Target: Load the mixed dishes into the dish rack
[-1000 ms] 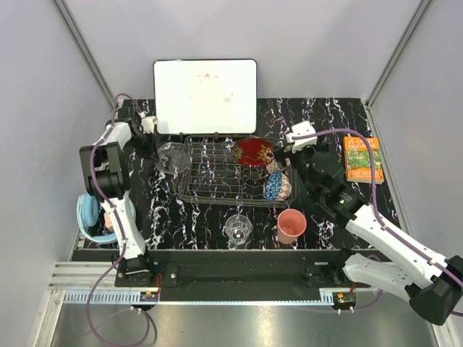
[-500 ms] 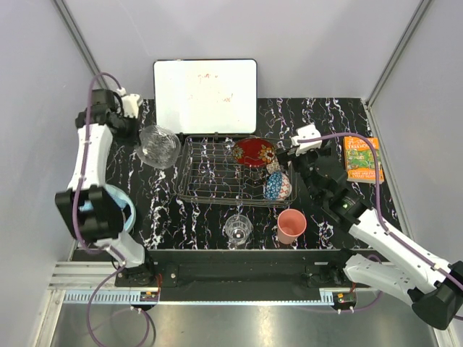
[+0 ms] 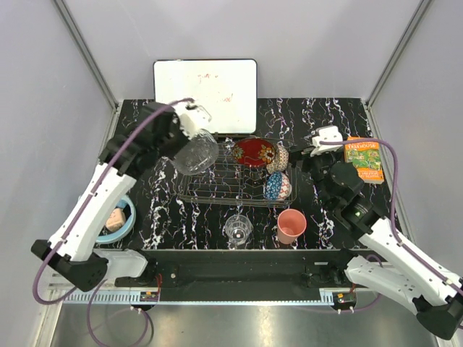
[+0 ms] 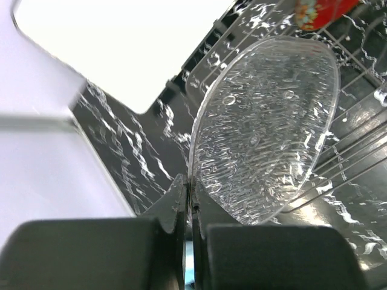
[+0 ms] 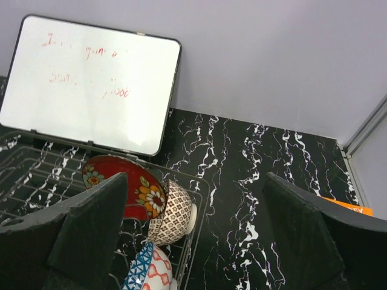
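The left gripper (image 4: 188, 187) pinches the rim of the glass plate (image 4: 266, 133), holding it on edge over the left end of the rack (image 3: 217, 184). Bowls (image 3: 253, 152) sit in the rack's right end. Just beside them the right gripper (image 3: 304, 150) hangs wide open and empty.

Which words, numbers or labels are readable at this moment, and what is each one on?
"TREEHOUSE": small print on the cover of the orange book, read with some doubt. The smaller print below it is too small to read.
Two lines of red handwriting on the whiteboard: too faint to read, though the end of the second line looks like "000".
Nothing else shows readable text.
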You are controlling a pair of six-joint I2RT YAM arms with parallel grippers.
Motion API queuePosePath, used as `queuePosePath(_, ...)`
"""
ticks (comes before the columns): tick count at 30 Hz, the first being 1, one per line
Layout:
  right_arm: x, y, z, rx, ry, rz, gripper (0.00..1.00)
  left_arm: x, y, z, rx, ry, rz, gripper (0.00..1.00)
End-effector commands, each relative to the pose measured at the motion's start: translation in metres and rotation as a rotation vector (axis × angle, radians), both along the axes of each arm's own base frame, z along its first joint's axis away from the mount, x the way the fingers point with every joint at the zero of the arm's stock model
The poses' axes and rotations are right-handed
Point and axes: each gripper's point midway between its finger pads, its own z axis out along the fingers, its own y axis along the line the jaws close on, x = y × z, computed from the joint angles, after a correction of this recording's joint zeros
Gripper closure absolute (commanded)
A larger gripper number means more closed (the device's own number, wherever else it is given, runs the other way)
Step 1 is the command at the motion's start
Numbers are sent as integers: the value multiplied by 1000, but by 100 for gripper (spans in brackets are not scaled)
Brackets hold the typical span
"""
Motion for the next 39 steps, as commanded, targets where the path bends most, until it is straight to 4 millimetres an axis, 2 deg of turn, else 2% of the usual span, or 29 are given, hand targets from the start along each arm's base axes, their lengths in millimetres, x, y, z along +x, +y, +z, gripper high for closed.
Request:
queuePosePath(1, -11, -25, 21, 138, -37, -88, 0, 6, -24, 20, 189, -187, -30, 100)
queuePosePath(3, -15, -32, 23, 175, -41, -106, 1, 1, -48, 19, 277, -237, -107, 100)
queuePosePath(10, -26, -45, 20, 244, -53, -135, 0, 2, -131, 11, 441, -355, -322, 100)
queuePosePath(16, -29, -49, 13, 250, -42, -143, 0, -6, -181, -20, 515, -379, -449, 100)
queuePosePath(22, -28, -46, 7, 226, -29, -130, 0, -4, -211, -38, 541, -402, -508, 100)
queuePosePath(28, -27, -44, 1, 214, -19, -129, 0, 1, -232, -55, 565, -407, -546, 100)
queuePosePath(39, -32, -48, 2, 224, -31, -126, 0, 9, -248, -75, 595, -431, -568, 100)
